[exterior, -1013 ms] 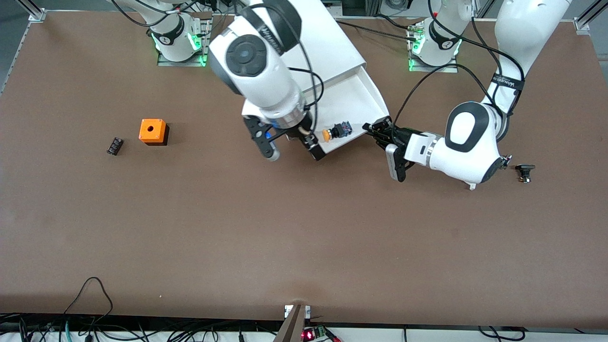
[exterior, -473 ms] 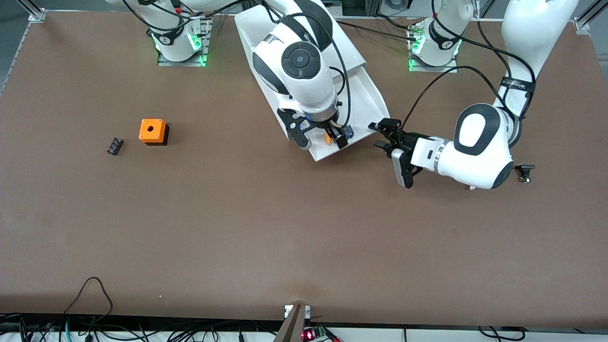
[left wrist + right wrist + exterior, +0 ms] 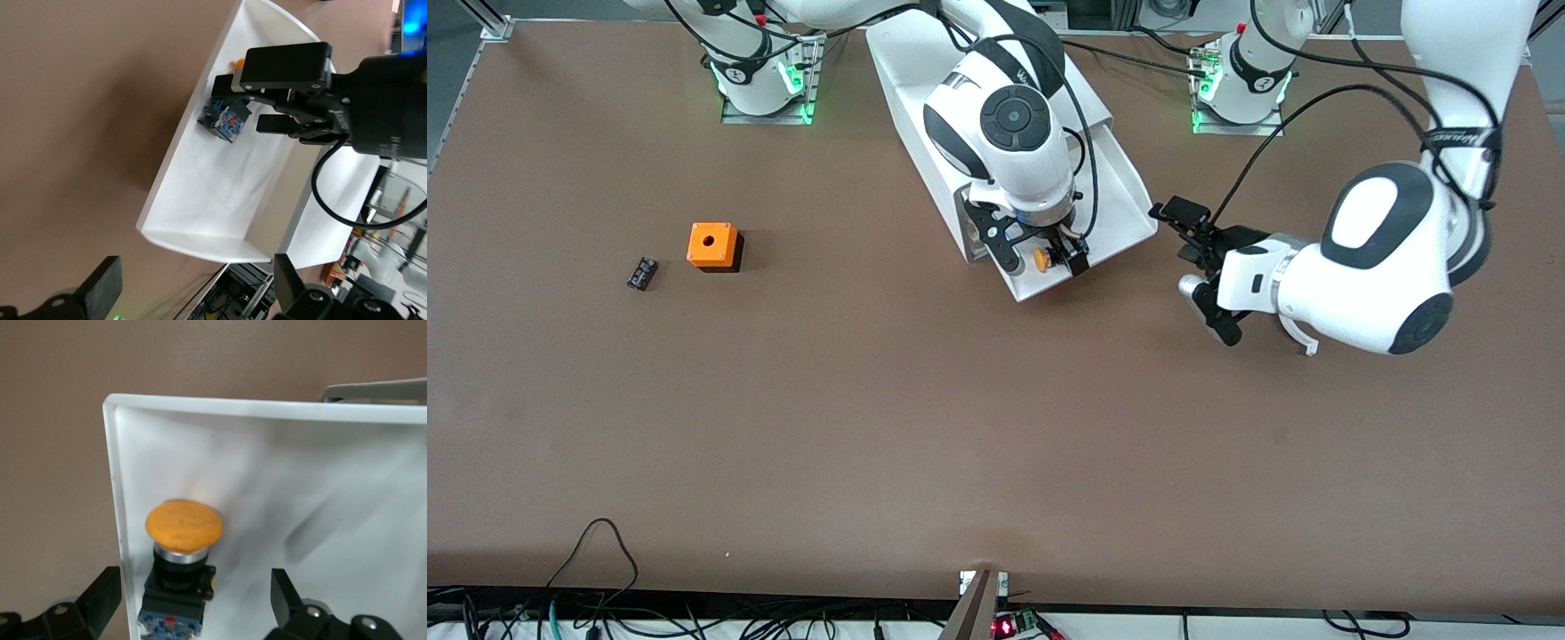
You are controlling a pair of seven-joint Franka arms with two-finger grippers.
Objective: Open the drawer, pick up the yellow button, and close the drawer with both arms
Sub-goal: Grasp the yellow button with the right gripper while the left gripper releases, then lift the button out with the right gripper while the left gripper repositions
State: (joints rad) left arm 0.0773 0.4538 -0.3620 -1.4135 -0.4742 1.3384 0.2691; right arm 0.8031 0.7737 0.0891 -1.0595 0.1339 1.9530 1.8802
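Note:
The drawer [image 3: 1116,191] stands pulled out of the white cabinet [image 3: 911,62]. The button [image 3: 1040,258], orange cap and black-and-blue body, lies in the drawer's corner nearest the front camera. My right gripper [image 3: 1042,267] is open and low over the drawer, one finger on each side of the button. The right wrist view shows the button [image 3: 182,540] between my open fingers [image 3: 100,603]. My left gripper [image 3: 1181,231] is open and empty above the table, beside the drawer toward the left arm's end. The left wrist view shows the drawer [image 3: 200,220], the button [image 3: 223,120] and my right gripper [image 3: 267,110].
An orange cube with a hole [image 3: 713,245] and a tiny black component [image 3: 641,273] sit on the brown table [image 3: 925,427] toward the right arm's end. Cables run along the table's edge nearest the front camera.
My right gripper has swung over the drawer and come down around the button. My left gripper has drawn back from the drawer's corner toward the left arm's end.

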